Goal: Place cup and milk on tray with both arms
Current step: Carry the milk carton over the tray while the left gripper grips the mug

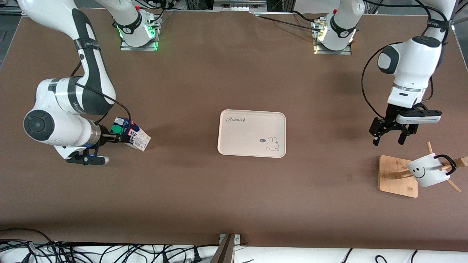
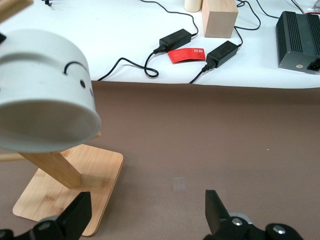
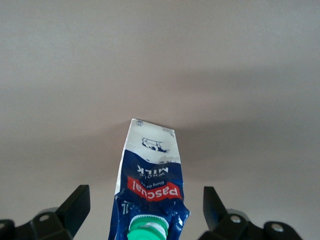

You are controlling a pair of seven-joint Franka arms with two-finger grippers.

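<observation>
The milk [image 1: 134, 136] stands upright on the table toward the right arm's end, its green cap pointing at my right gripper [image 1: 122, 136]. In the right wrist view the milk [image 3: 150, 170] sits between the open fingers [image 3: 77, 200] without touching them. The cup [image 1: 427, 170] hangs on a peg of the wooden rack [image 1: 396, 175] toward the left arm's end. My left gripper [image 1: 388, 140] is open and empty above the table beside the rack. The left wrist view shows the cup [image 2: 45, 95] and the rack base [image 2: 100, 170]. The tray [image 1: 252, 133] lies bare at the table's middle.
The rack's pegs [image 1: 453, 185] stick out around the cup. Past the table's edge nearest the front camera, a white surface holds power adapters [image 2: 175, 38], cables, a wooden block [image 2: 219, 17] and a black box [image 2: 297, 35].
</observation>
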